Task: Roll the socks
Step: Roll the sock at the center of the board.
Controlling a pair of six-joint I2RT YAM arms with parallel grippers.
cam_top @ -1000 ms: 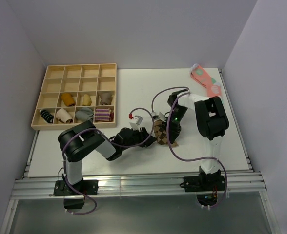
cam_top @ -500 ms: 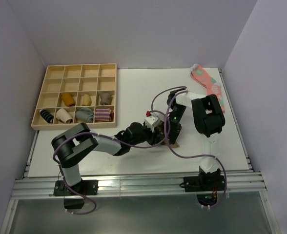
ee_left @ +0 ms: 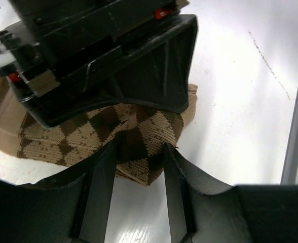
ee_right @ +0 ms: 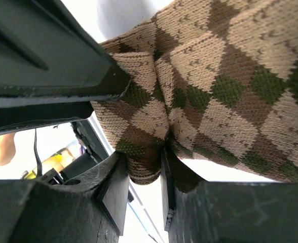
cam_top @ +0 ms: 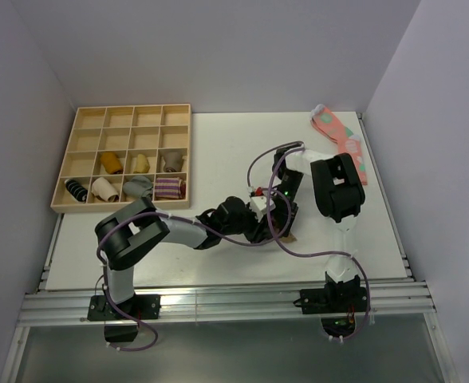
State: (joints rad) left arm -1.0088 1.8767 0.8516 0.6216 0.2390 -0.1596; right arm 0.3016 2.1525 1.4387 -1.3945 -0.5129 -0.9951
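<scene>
The tan-brown argyle sock lies bunched on the white table, mostly hidden under both grippers in the top view, where only a tan edge shows. My right gripper is shut on a fold of the sock and pinches it between its fingers; in the top view it stands over the sock. My left gripper is open, with its fingers on either side of the sock's near corner, right below the right gripper's body; in the top view it reaches in from the left.
A wooden compartment tray at the back left holds several rolled socks, among them a purple-striped one. Pink socks with teal spots lie at the back right corner. The two arms crowd together and purple cables loop over them.
My left arm has stretched right, bringing its gripper from beside the sock to the sock's edge under the right gripper. The right gripper has stayed on the sock.
</scene>
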